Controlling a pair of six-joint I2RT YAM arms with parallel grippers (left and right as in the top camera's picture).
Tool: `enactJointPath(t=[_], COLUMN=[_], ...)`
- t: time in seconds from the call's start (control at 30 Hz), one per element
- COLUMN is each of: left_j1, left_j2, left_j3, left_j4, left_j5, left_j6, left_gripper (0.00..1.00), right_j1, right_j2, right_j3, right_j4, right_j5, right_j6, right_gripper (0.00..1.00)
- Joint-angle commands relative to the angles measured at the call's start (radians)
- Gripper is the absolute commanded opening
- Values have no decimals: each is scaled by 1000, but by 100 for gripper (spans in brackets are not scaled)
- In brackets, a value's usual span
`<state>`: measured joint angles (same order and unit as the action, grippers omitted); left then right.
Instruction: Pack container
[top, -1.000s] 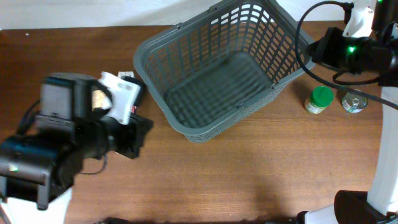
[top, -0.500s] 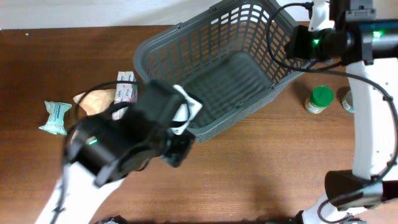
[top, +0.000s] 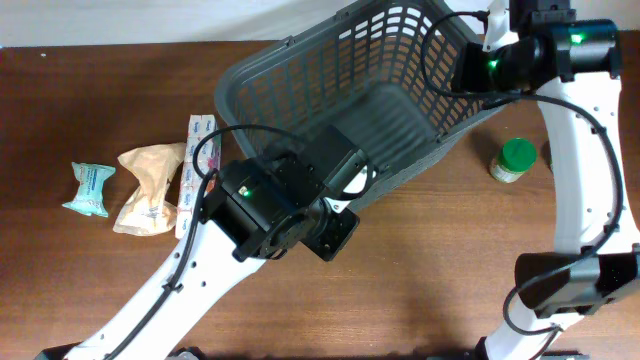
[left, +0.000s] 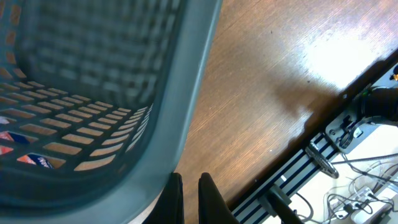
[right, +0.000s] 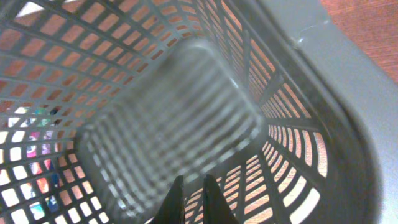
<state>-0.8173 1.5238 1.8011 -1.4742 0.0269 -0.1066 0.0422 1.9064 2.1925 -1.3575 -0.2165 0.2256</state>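
The container is a large dark grey slotted basket (top: 250, 75), tilted, at the table's back centre. It holds nothing that I can see. My left gripper (top: 350, 190) hangs at the basket's near rim; in the left wrist view its fingers (left: 189, 199) are shut with only wood showing between them, beside the thick rim (left: 186, 74). My right gripper (top: 468, 72) is over the basket's right wall; its fingers (right: 191, 198) are shut and empty, pointing into the basket (right: 323, 93).
A green-lidded jar (top: 516, 160) stands right of the basket. On the left lie a teal packet (top: 90, 188), a brown paper bag (top: 150, 185) and a long flat box (top: 195, 165). The table's front edge and a metal frame (left: 336, 155) lie beyond.
My left arm has swung from the table's left side to the basket's near rim, uncovering the groceries on the left. My right arm has moved left over the basket's right wall.
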Motion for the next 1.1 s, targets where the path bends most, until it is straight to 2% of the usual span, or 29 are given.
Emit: enactJointPath(t=[0.0,0.2,0.37,0.57,1.07], left_j1=[0,-4,-43,-84,-81], left_j2=[4,4,21,66,129], left_j3=[0,0,-2,-5,-48], left_j4=[16,49,43,31,50], left_j5=[4,101,107,26,-104], left_j6=[-13,-13,-13,-13,-13], left_gripper=[2,2,2,2,2], right_j1=[3,3,3,3,3], right_j2=[18,19,20,20,20], right_j3=[5,5,5,5,5], right_j4=[0,-12,-61,-116,-192], right_j5=[39,64,95,98,161], right_j6=[-13,-13,-12,-6,-5], right_gripper=[4,4,4,4,4])
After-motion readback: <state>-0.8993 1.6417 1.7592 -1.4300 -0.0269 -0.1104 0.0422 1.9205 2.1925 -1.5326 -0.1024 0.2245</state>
